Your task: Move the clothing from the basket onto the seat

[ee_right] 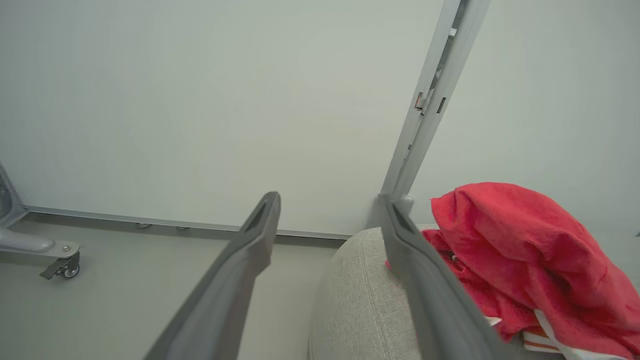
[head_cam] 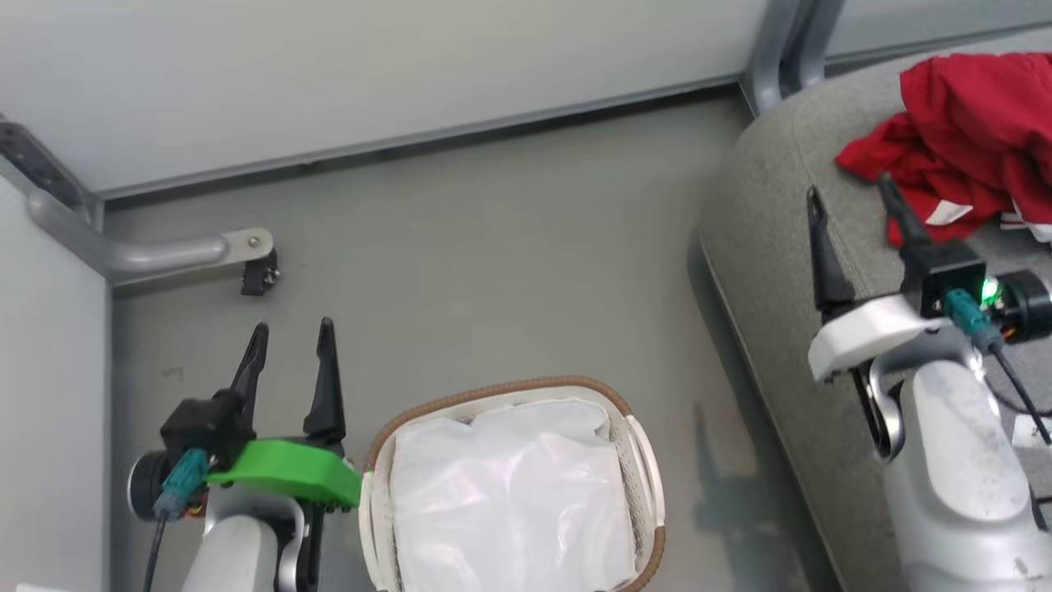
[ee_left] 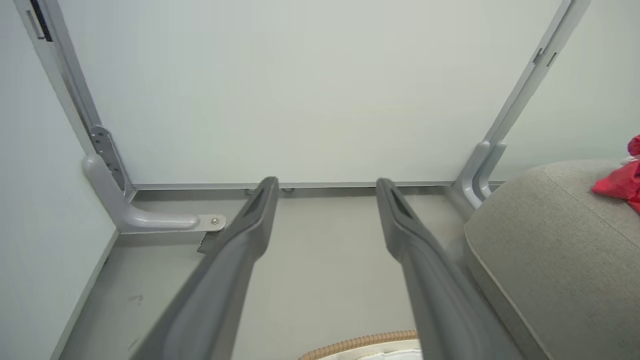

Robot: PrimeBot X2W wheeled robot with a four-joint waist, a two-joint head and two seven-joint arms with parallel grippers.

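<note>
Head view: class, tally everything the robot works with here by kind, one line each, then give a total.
Dark two-fingered pincers: 2 (left pincer, right pincer)
White perforated plastic basket with brown woven rim: 1
Thin white liner sheet: 1
Large grey fabric seat: 1
Heap of bright red clothing: 1
Total: 6

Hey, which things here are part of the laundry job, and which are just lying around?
Part of the job:
clothing, lying on the seat
basket

Just lying about:
white liner inside the basket
frame foot with castor on the floor
</note>
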